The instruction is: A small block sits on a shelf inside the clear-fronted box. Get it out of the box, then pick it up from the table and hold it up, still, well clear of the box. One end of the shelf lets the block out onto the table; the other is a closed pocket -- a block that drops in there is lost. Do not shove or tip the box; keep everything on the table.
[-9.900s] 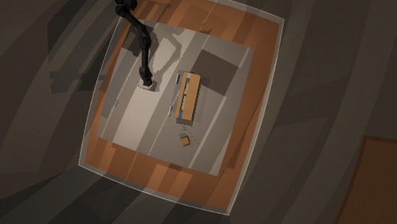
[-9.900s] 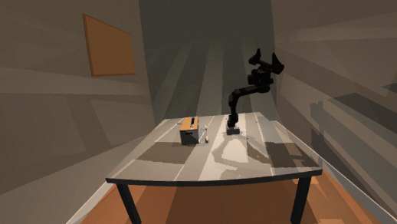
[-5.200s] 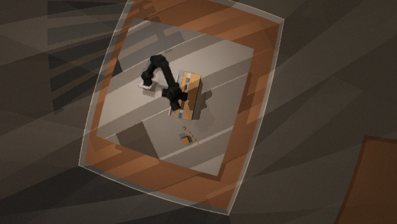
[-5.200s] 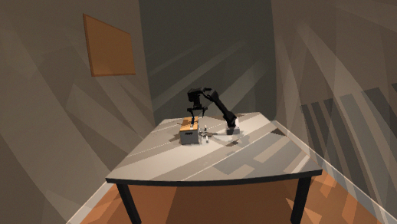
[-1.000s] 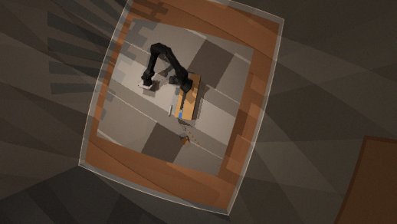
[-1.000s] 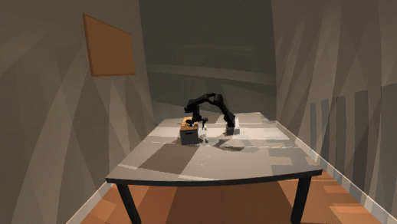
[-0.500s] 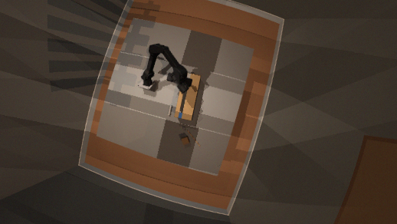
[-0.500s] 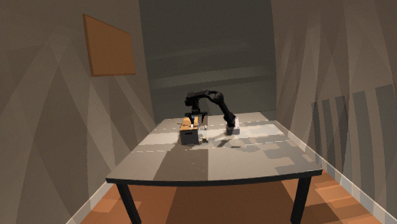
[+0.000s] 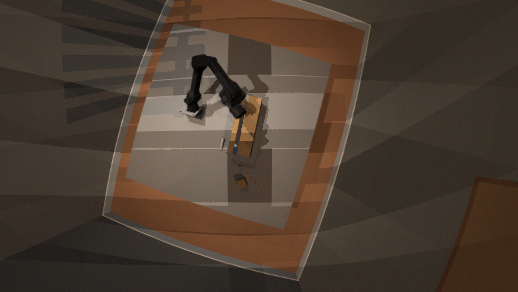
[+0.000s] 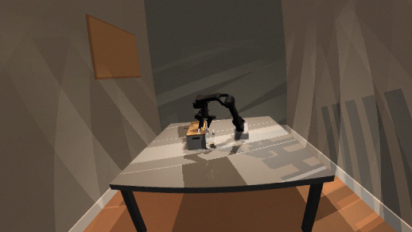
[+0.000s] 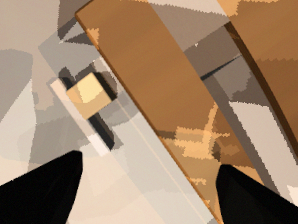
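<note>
The box [image 9: 254, 120] [image 10: 196, 142] [image 11: 130, 65] has a wooden top and stands upright on the table [image 9: 165, 165] [image 10: 159, 167]. A small pale-yellow block [image 11: 90, 95] shows beside the box's front edge, apparently outside it on the table. It overlaps a pale bar [image 11: 57, 90] [image 9: 222, 144] in the wrist view; whether they touch cannot be told. My gripper [image 11: 150, 168] [image 10: 204, 124] is open with nothing between its fingertips, and hangs over the front edge of the box. The block is up and left of the fingertips in the wrist view. The shelf is mostly hidden.
A small brown and grey cube-like object [image 9: 241, 181] lies beyond the box's lower end in the top view. The arm's base [image 9: 191, 113] [image 10: 242, 134] stands across from the box front. A blue patch [image 9: 235, 149] shows near one end of the box.
</note>
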Controlling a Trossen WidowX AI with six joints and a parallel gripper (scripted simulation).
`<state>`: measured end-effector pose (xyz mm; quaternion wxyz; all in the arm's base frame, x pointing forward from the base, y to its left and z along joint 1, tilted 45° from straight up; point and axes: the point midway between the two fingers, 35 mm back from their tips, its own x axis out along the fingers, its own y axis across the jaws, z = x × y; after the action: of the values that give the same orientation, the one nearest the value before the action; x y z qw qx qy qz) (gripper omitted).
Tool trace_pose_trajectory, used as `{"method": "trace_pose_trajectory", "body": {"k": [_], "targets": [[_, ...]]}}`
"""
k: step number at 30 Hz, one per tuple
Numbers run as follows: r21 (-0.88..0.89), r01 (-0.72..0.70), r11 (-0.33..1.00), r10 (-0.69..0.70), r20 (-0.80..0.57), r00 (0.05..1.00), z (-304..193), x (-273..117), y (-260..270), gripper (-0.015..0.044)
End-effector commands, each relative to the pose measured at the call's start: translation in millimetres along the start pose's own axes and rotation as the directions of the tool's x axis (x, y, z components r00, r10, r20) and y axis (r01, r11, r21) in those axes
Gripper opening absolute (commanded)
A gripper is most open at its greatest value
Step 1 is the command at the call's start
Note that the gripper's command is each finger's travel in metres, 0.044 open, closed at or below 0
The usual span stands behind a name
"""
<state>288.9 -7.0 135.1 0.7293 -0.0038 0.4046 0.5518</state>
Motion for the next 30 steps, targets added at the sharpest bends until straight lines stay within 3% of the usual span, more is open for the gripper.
{"method": "trace_pose_trajectory", "body": {"k": [1, 5, 15, 22, 30], "targets": [[0.62, 0.057, 0.782, -0.073, 0.0, 0.997, 3, -2, 13, 0.0285], [0.803, 0.057, 0.593, -0.104, 0.006, 0.995, 5, -3, 18, 0.0285], [0.987, 0.008, 0.163, -0.153, 0.017, 0.988, 7, -3, 26, 0.0285], [0.985, -0.058, -0.16, -0.187, 0.028, 0.982, 9, -4, 32, 0.0285], [0.852, -0.151, -0.501, -0.223, 0.041, 0.974, 11, -4, 39, 0.0285]]}}
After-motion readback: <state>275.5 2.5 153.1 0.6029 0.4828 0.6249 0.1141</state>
